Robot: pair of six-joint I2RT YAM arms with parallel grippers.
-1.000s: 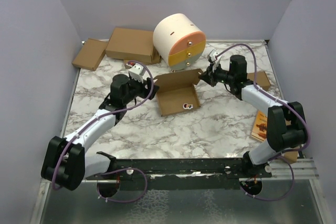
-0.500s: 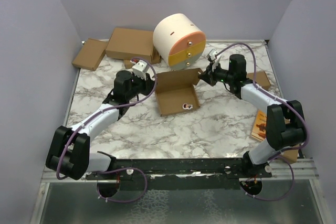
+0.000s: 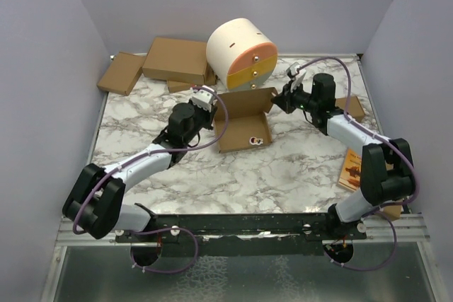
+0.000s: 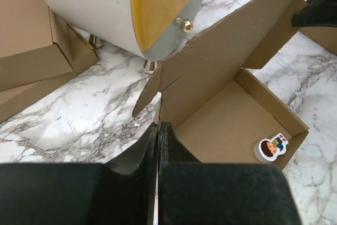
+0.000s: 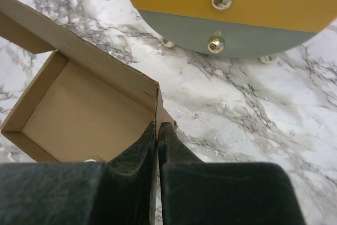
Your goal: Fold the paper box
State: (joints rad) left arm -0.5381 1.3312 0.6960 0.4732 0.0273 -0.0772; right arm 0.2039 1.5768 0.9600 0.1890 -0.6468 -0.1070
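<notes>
Paper box (image 3: 243,126) sits half-formed at mid-frame on the marble bench (image 3: 283,167). The left tool (image 4: 158,127) and right tool (image 5: 158,126) are each clamped on a rear corner, probably to steady the walls for folding. Only the wrist views show cardboard pinched between the fingers, while the top view shows both corners at once.

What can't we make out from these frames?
Left gripper and right gripper: how deep the paper box edge sits in each shut pinch; wrist views, the gripper itself covers it.
Sticker in the box: print too small, top view.
Flat orange item by the right arm: part covered, top view; unclear what it is.
Carton behind that arm: mostly covered, top view.
</notes>
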